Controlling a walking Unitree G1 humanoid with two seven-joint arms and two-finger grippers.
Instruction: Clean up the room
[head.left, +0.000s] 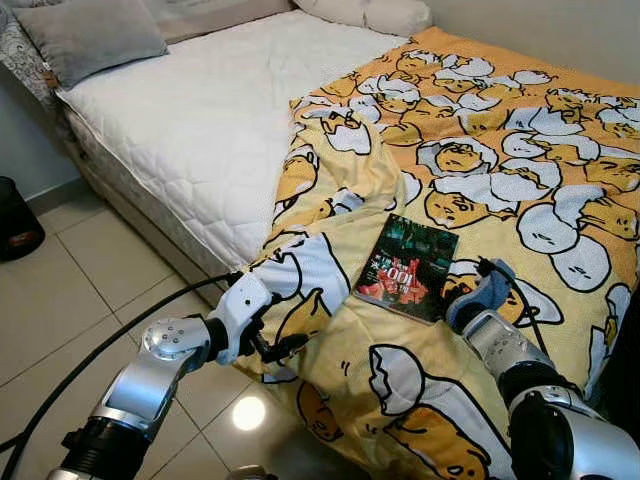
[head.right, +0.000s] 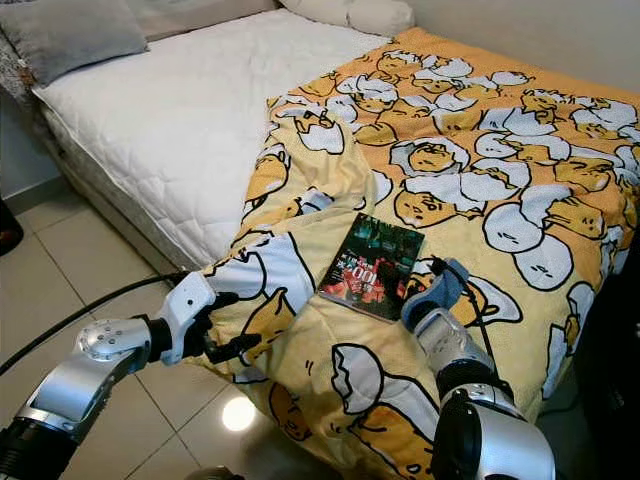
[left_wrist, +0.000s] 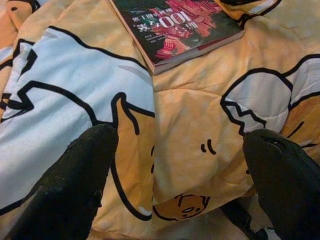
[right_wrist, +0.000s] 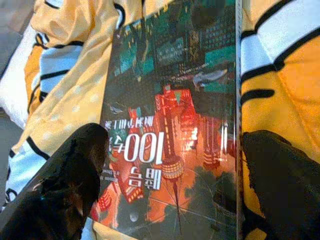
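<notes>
A bed (head.left: 190, 120) fills the upper frame above a tiled floor (head.left: 70, 290). At lower right, the right gripper (right_wrist: 170, 175) hovers with fingers spread over the book (head.left: 406, 267), which lies at centre on the yellow blanket (head.left: 480, 170). At lower left, the left gripper (left_wrist: 180, 185) is spread at the blanket's hanging edge.
</notes>
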